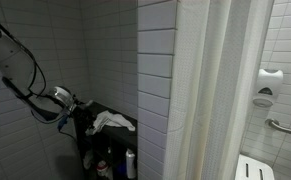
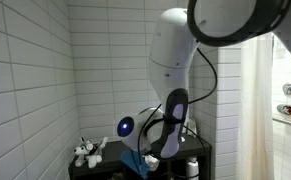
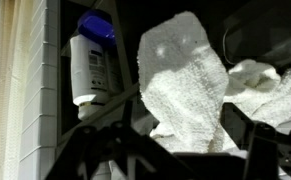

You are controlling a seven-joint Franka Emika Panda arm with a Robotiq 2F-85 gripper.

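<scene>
The jaws [image 3: 175,128] are being held wide apart here, with nothing being clamped between them, going by the wrist view. The white towel [image 3: 185,80] is being carried on top of the black shelf [image 1: 85,130], bunched up and partly draped over the shelf's top edge. The jaws are being hung just above that shelf top, close over the cloth. A white bottle with a white cap [image 3: 90,65] is being shown at the shelf's side, near the towel, though its exact level can't be told. A few more bottles [image 1: 130,163] are being stored lower down in the shelf.

Judging by that, the towel is what's being worked on. To do this bit well, the jaws are probably best being centred over the tall raised fold rather than the flat edges, since a thin pinch of loose terry is easily being lost. Any descent is best being made straight down toward the shelf top, with the white-capped bottle and the shelf frame being given plenty of room. Whether the cloth is being touched already can't be told.
</scene>
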